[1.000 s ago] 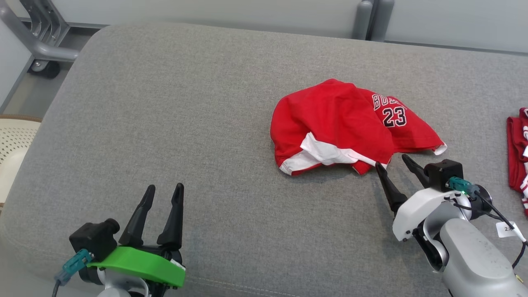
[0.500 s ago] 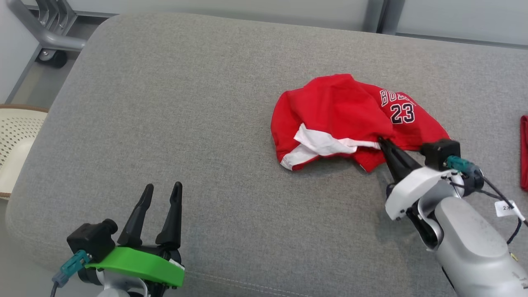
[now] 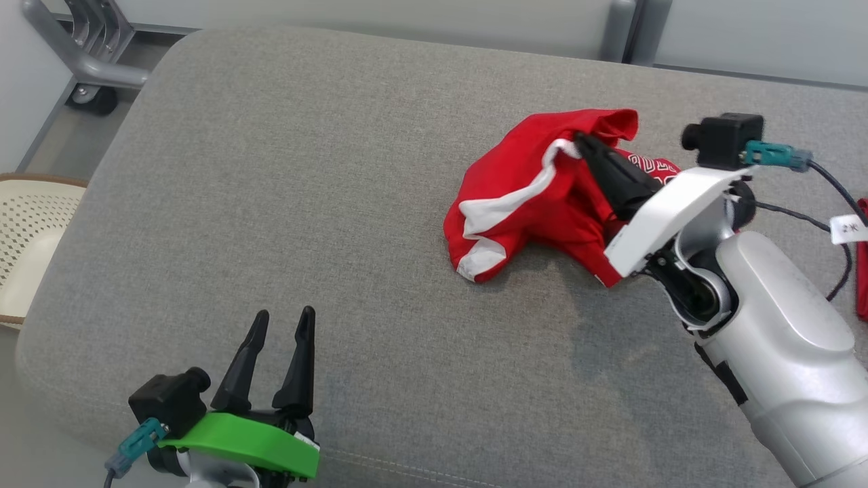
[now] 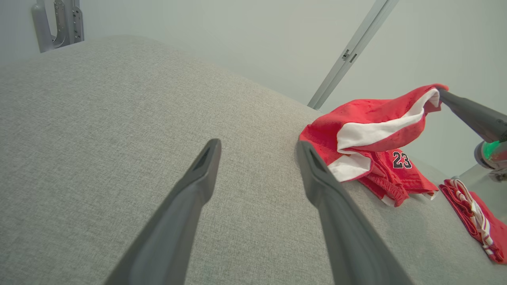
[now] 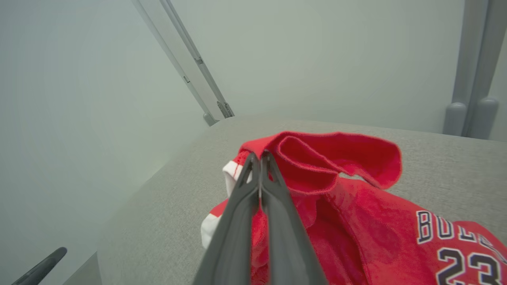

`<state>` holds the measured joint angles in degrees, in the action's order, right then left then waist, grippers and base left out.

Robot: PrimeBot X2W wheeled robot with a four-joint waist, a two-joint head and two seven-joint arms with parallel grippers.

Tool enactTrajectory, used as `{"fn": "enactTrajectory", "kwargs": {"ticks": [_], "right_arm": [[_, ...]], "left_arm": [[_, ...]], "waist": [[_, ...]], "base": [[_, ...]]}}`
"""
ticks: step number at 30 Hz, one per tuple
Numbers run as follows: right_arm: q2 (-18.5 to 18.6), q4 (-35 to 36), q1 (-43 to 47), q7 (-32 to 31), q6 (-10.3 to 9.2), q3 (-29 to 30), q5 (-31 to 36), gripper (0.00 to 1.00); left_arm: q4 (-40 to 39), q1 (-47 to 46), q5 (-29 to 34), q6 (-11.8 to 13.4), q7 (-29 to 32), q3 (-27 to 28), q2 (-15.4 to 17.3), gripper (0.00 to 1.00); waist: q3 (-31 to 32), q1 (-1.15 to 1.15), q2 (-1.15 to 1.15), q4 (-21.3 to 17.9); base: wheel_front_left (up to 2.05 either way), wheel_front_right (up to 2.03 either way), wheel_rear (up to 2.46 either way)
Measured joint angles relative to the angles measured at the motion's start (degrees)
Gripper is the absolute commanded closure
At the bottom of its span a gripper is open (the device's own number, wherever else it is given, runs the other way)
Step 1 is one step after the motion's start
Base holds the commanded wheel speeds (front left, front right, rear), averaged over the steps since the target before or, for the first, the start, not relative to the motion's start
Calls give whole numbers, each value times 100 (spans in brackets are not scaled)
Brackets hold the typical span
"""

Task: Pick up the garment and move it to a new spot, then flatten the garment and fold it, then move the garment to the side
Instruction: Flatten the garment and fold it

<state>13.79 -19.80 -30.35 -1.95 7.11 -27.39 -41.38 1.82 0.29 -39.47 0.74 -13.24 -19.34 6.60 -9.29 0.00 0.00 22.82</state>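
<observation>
Pickup is starting: right tool (image 3: 582, 140) is clamping red Bulls shorts (image 3: 515, 169), left tool (image 3: 285, 313) is waiting open; flattening, folding are remaining.

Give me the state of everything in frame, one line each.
red garment, crumpled, one edge pinched and raised, the rest lying on the grey cushion.
right gripper, shut on the red garment's white-trimmed edge.
left gripper, open, empty, near the cushion's front edge.
second red garment, lying by itself at the right, apart from both grippers.
</observation>
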Motion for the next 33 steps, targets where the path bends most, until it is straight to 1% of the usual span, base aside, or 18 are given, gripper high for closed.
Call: {"fn": "enactTrajectory", "kwargs": {"ticks": [4, 6, 8, 13, 17, 19, 22, 24, 29, 33], "right_arm": [[32, 778, -92, -828, 0, -643, -873, 100], [38, 1159, -105, -1195, -1, -828, -1299, 100], [51, 1489, -168, -1490, -1, -878, -1662, 100], [43, 2011, -419, -1991, -1, -659, -2382, 100], [-63, 2072, -441, -2090, -1, -144, -2795, 100], [-70, 2079, -446, -2090, -46, 130, -2922, 100], [-74, 2082, -468, -2079, -343, 499, -3015, 100], [-10, 2003, -469, -2019, -546, 762, -3049, 100], [477, 1666, -423, -1970, -980, 1203, -2980, 100], [804, 1417, -203, -2026, -1224, 1269, -2861, 100]], "left_arm": [[87, 2, -2, -15, 0, -5, -25, 0], [127, 4, -3, -25, -1, -3, -33, 0], [144, 11, -8, -25, -13, 8, -43, 0], [167, 94, -16, -25, -49, 23, -67, 0], [221, 184, -16, -25, -51, 12, -73, 0], [232, 208, -16, -25, -51, -1, -76, 0], [229, 215, -16, -25, -51, 8, -77, 0], [223, 216, -16, -25, -51, 9, -79, 0], [207, 233, -16, -30, -52, 16, -80, 0], [163, 293, -16, -45, -68, 18, -81, 0]], "waist": [[89, 0, 0, 53], [149, 0, 0, 73], [215, 0, 0, 86], [388, 0, 0, 90], [514, 0, 0, 72], [566, 0, 0, 64], [596, 0, 0, 47], [599, 0, 0, 39], [585, 0, 0, 13], [547, 0, 0, -43]], "base": [[0, 0, 0], [0, 0, 0], [0, 0, 0], [0, 0, 0], [0, 0, 0], [0, 0, 0], [0, 0, 0], [0, 0, 0], [0, 0, 0], [0, 0, 0]]}}
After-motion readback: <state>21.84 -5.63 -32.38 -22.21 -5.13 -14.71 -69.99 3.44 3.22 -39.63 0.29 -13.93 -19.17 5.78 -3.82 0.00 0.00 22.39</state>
